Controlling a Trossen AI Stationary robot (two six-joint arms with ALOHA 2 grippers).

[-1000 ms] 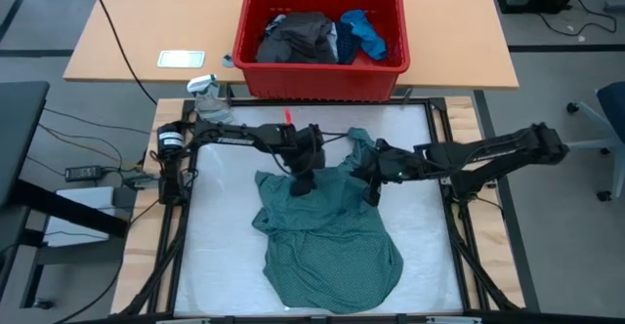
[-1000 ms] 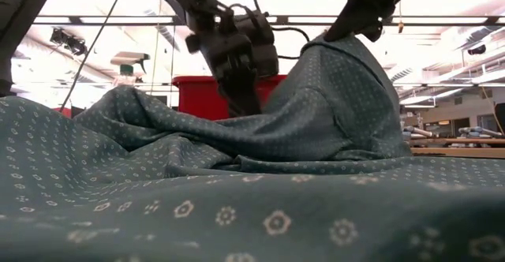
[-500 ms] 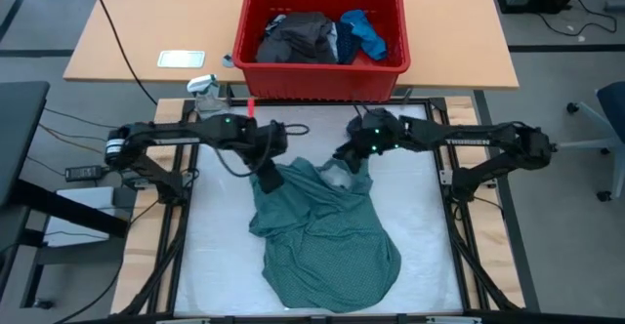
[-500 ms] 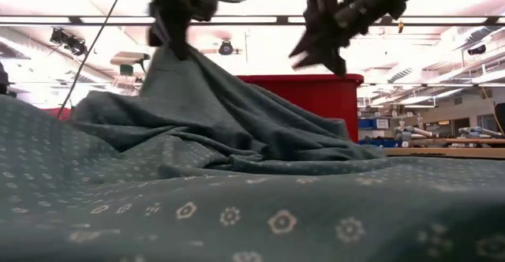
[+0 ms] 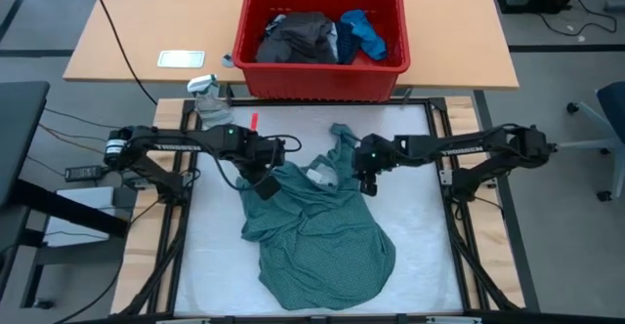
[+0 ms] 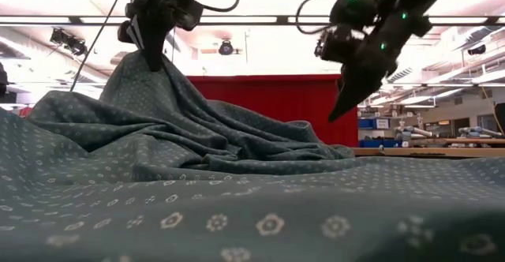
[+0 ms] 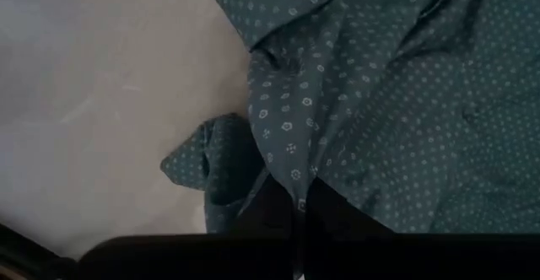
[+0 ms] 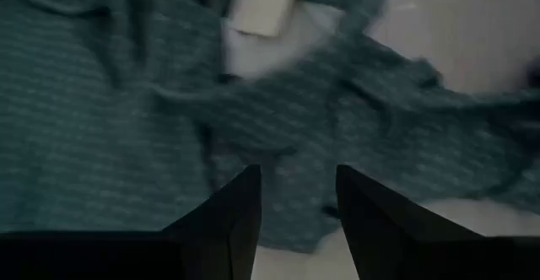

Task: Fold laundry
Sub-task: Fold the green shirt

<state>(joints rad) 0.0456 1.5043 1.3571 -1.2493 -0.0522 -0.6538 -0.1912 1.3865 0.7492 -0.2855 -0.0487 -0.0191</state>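
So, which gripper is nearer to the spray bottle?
Left. The left gripper grips the teal shirt not far from the spray bottle; the right gripper, open, hovers over the shirt's other side.

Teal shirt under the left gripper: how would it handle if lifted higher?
The teal shirt probably drapes limply: it tents into a peak where the shut left gripper pinches it. It creases into soft folds, so it seems light. The open right gripper hangs clear.

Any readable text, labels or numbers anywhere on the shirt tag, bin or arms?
None can be read.
Shirt neck label: pale and blank-looking, too blurred to read.
Red bin: no lettering shows.
Left arm: faint marks, too small to read.
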